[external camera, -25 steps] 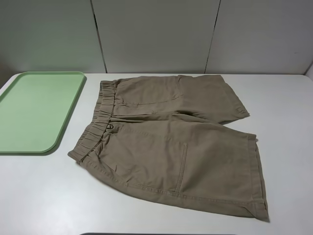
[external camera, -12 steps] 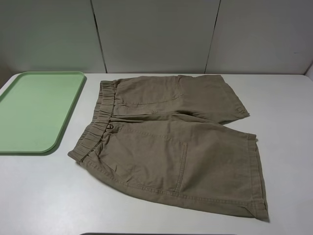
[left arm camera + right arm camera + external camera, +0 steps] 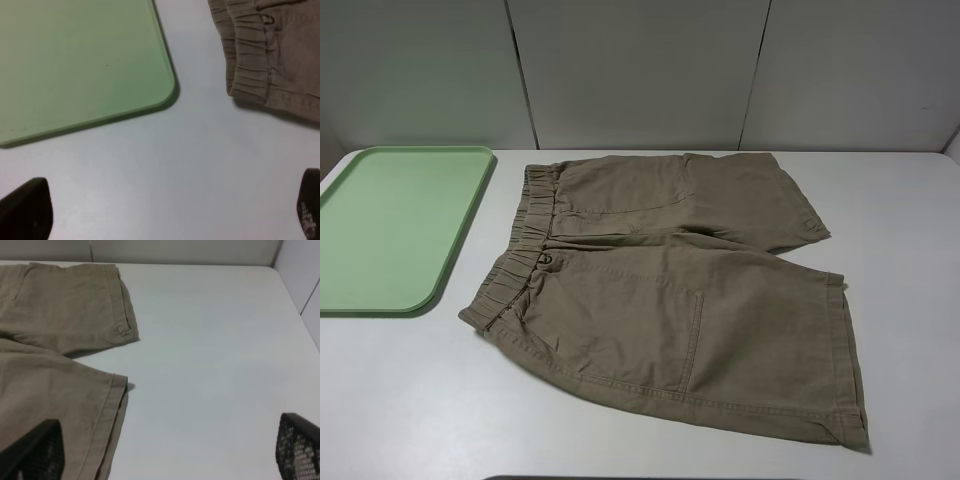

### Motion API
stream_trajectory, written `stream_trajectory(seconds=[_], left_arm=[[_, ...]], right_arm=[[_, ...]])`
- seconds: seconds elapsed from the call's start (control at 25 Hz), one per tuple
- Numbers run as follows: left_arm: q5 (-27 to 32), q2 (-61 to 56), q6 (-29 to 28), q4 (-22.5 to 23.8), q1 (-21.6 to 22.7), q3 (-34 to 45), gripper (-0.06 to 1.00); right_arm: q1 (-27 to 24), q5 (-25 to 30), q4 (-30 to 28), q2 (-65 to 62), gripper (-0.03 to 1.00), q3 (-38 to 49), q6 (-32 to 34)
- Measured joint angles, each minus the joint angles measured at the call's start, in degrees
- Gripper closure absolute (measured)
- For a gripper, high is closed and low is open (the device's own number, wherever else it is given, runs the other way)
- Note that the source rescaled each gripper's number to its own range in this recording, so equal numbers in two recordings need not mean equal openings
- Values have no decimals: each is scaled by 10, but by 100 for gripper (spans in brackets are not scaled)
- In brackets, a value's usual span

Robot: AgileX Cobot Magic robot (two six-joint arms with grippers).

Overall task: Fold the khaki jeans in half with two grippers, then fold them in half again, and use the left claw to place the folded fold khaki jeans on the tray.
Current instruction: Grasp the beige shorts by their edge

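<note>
The khaki jeans (image 3: 670, 300) lie spread flat on the white table, waistband toward the left, two legs pointing right. The pale green tray (image 3: 390, 225) sits at the far left. Neither arm shows in the exterior high view. In the left wrist view my left gripper (image 3: 165, 212) is open, its fingertips (image 3: 27, 210) wide apart over bare table, with the tray corner (image 3: 100, 65) and the waistband (image 3: 250, 55) beyond. In the right wrist view my right gripper (image 3: 167, 452) is open over bare table, next to the leg hems (image 3: 117, 310).
The white table (image 3: 910, 250) runs to a grey panelled back wall (image 3: 640, 70). The table's right edge (image 3: 295, 305) shows in the right wrist view.
</note>
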State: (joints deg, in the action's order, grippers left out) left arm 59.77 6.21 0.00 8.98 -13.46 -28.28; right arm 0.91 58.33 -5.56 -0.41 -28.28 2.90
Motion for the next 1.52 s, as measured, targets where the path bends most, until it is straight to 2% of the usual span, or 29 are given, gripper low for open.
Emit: stream_trajectory(seconds=[1.28, 1.52], left_arm=[[0, 0, 0, 0, 0, 0, -4], [0, 0, 0, -3, 0, 0, -4]], right_arm=[[44, 0, -1, 0, 4, 0, -1], [54, 0, -1, 0, 4, 0, -17]])
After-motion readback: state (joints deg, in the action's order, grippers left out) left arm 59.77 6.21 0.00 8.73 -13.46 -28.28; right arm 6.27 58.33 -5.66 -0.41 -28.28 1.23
